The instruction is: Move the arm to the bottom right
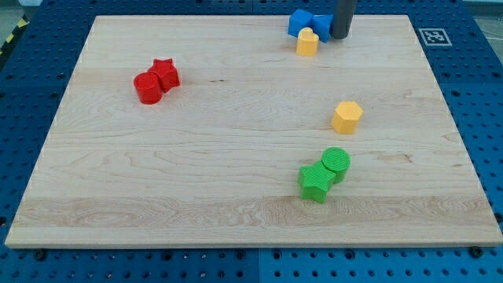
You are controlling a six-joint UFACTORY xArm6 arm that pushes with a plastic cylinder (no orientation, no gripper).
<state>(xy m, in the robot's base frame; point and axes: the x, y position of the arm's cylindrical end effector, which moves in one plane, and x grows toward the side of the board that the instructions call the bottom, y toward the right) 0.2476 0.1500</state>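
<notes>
1. Nearest the camera lay the counter's [236,232] bottom edge, and just above it the green star [314,183], touching the green cylinder [336,163].
2. No pincer was fitted: the arm ended in a dark rod, so nothing could open, close or hold anything.
3. My tip [340,37] rested at the view's top, right of centre, touching or just beside the right-hand one of two blue blocks [321,26] whose shapes I could not make out; the other blue block [299,21] sat to its left.
4. A small yellow block [307,42] stood just below those two.
5. Further down were the yellow hexagon [346,117] and then the green pair; the red star [165,73] and red cylinder [147,87] lay well apart, to the view's left.
6. The goal, the counter's bottom right corner, lay down and to the right of my tip, nearly the board's whole depth away. I judged that a diagonal path would pass right of the yellow hexagon and the greens, touching no block.
</notes>
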